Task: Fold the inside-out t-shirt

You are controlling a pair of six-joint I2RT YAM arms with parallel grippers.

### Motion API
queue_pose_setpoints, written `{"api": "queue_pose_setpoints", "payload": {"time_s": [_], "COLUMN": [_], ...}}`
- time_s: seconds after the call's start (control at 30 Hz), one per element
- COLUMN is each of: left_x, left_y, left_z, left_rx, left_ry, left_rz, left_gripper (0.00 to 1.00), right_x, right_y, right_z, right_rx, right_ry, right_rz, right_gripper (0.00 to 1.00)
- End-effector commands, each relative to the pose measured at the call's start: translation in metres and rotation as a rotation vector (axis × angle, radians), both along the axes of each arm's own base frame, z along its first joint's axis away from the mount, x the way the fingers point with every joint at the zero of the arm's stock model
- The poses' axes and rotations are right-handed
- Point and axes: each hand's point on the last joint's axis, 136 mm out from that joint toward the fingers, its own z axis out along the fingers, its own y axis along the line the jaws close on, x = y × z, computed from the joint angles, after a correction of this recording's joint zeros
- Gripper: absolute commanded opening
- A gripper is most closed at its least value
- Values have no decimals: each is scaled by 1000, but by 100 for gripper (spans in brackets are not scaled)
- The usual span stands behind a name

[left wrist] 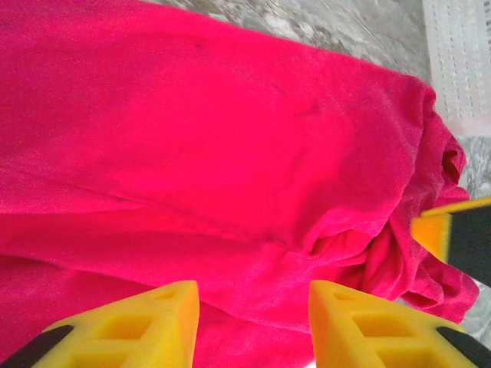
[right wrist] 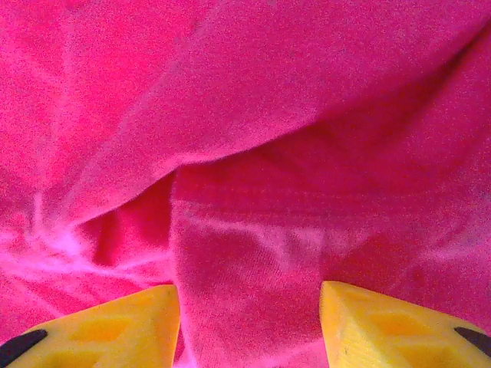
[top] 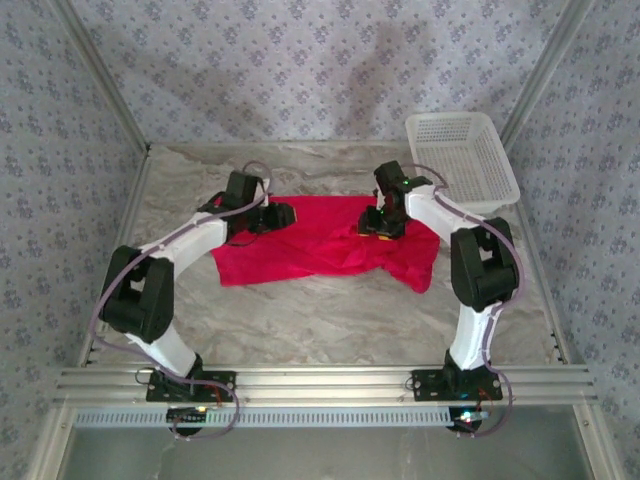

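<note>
The inside-out t-shirt (top: 320,250) is a bright red cloth lying crumpled across the middle of the table. Its right end is bunched into folds (top: 415,262). My left gripper (top: 268,216) moves well above the shirt's back left-middle part. In the left wrist view its yellow fingers (left wrist: 157,322) stand apart, and the left gripper (left wrist: 253,314) is open over a fold of the shirt (left wrist: 230,153). My right gripper (top: 380,226) sits on the shirt's right back part. The right gripper (right wrist: 249,322) is open, with flat red cloth (right wrist: 253,230) between its fingers (right wrist: 387,326).
A white mesh basket (top: 463,155) stands at the back right, its corner also showing in the left wrist view as the basket (left wrist: 460,61). Marble tabletop (top: 330,320) lies bare in front of the shirt. Patterned walls close in the back and sides.
</note>
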Motion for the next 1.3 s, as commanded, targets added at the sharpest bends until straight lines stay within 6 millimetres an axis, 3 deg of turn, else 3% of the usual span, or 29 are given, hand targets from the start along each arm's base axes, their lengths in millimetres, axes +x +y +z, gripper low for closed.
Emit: {"api": "queue_pose_setpoints", "payload": {"time_s": [0.0,0.03,0.1,0.3,0.5,0.7,0.73,0.8,0.87,1.0,1.17,1.27], "left_x": [10,10,10,10,11,5,5,3,2,9,27,31], "left_y": [-32,-42,-62,-122,-158,-171,-170,-171,-172,-162,-132,-119], "left_z": [17,16,14,-6,-30,-58,-61,-62,-55,-15,49,63], "left_rx": [-53,-54,-53,-6,9,27,29,24,16,-4,-105,-132], "left_ry": [-57,-58,-63,-47,-9,45,53,61,62,20,-41,-62], "left_rz": [-69,-94,-144,-302,-392,-431,-434,-442,-448,-402,-290,-245], "left_gripper": [46,49,52,60,59,44,39,20,0,0,0,0], "right_x": [3,2,-2,-19,-38,-38,-37,-35,-34,-40,-62,-73], "right_y": [1,-2,-7,-23,-22,-27,-29,-31,-34,-50,-77,-86], "right_z": [-6,-6,-2,23,14,17,19,22,24,17,-10,-20], "right_rx": [33,30,23,73,117,117,119,123,120,54,-69,-110], "right_ry": [9,9,3,-100,-106,-117,-120,-129,-132,-110,-43,-16], "right_rz": [-22,-24,-28,-76,-96,-114,-118,-124,-129,-157,-204,-222], "right_gripper": [34,19,1,0,0,0,0,0,0,0,0,0]}}
